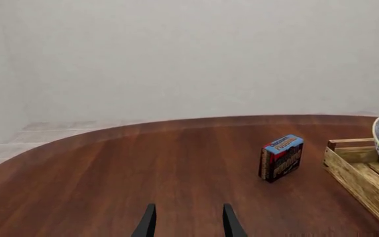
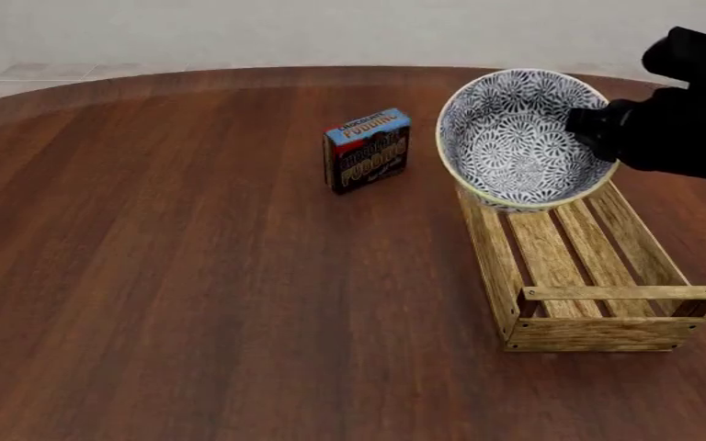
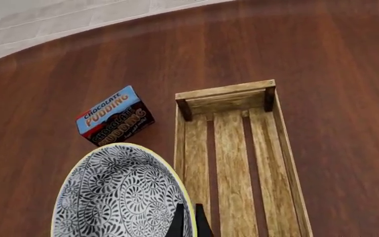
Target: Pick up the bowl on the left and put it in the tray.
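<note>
- the left pincer [image 1: 189, 224] is showing only in its own wrist view, its two dark fingers standing apart with nothing between them, hovering over bare wood of the desk [image 2: 169, 303].
- the chocolate pudding box [image 2: 368, 150] is standing upright on the desk at about 12 o'clock of the front view's centre, well apart from the left pincer.
- the bowl [image 2: 515, 138] is hanging in the air at about 1 o'clock of the front view, tilted so its patterned inside is facing the camera; it is sitting above the far end of the tray, at about 3 o'clock from the box.
- the tray [image 2: 574, 266] is lying on the desk at about 3 o'clock of the front view, its long side running away from the camera, with only bare slats showing inside.
- the right pincer [image 3: 189, 221] is coming in from 3 o'clock, its fingers clamped together on the bowl's rim.
</note>
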You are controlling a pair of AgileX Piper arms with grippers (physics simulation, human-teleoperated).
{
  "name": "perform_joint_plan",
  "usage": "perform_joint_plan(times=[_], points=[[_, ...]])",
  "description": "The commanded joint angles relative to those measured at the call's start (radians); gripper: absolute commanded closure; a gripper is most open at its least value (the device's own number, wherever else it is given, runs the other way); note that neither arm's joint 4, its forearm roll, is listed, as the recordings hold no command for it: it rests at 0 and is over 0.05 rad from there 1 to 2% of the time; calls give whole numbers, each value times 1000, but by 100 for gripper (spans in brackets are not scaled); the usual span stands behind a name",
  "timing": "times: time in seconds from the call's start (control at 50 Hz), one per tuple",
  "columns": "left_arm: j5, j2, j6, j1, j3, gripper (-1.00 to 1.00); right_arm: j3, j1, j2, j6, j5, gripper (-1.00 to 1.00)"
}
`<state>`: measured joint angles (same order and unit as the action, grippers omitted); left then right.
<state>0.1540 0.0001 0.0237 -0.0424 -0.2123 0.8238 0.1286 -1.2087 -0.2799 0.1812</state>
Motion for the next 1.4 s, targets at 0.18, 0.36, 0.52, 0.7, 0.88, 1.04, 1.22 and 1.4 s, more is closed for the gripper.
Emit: perform_joint_plan(times=[0.18,0.36,0.52,0.7,0.88,1.04,1.22,1.4], points=[[-2,0,1,-4,6,-100,12,-48,-19,-2,-6,100],[-8,0,-1,-5,16,-100,15,-77,-48,2,-19,100],[-12,0,0,-2,21,-100,7,-95,-66,5,-35,100],[-11,0,1,0,22,-100,11,-118,-77,4,-38,100],[-10,0,2,-3,20,-100,0,-136,-91,10,-54,100],[-12,0,1,-2,25,-100,-12,-145,-95,16,-62,100],[-12,0,1,2,24,-100,-7,-166,-109,21,-66,100],[-11,0,1,1,25,-100,-10,-179,-120,29,-73,100]])
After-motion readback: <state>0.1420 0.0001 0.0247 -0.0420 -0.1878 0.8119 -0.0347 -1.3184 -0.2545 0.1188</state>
